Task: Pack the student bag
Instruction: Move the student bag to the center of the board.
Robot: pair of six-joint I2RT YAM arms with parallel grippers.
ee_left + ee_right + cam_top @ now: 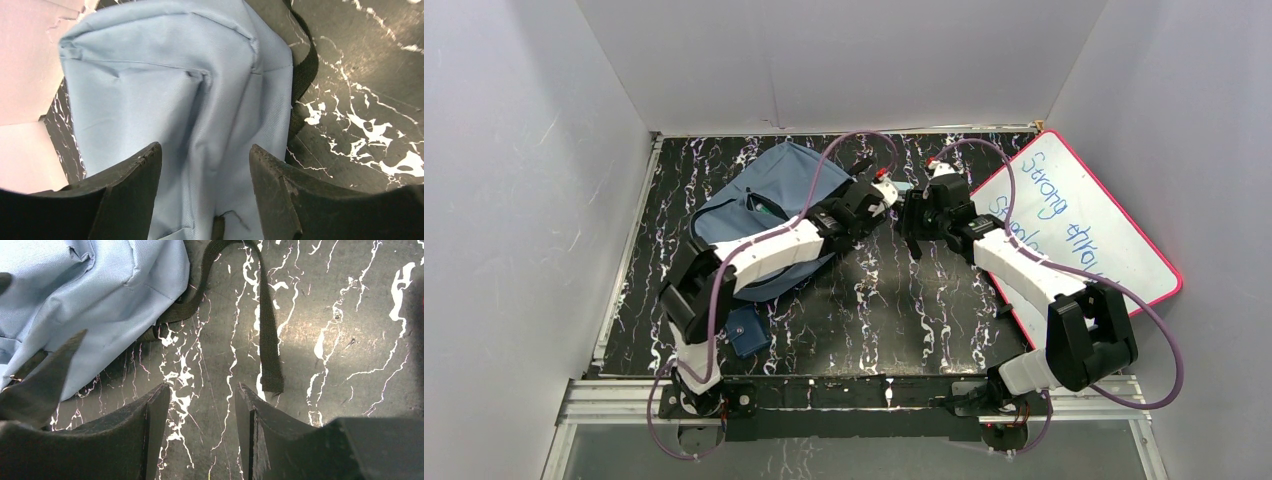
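The student bag (759, 205) is a slate-blue backpack lying at the back left of the black marbled table (874, 300). My left gripper (892, 188) hovers at the bag's right end. In the left wrist view it (205, 155) is open, with a fold of the bag's fabric (175, 90) lying between its fingers, not pinched. My right gripper (911, 232) is close beside it. In the right wrist view it (202, 392) is open and empty over bare table, just right of the bag's corner (100, 285), with a loose black strap (267, 340) ahead of it.
A red-framed whiteboard (1074, 230) with writing lies at the right, under the right arm. A small dark-blue pouch (746, 332) lies near the left arm's base. White walls enclose the table on three sides. A left finger (40, 380) shows in the right wrist view.
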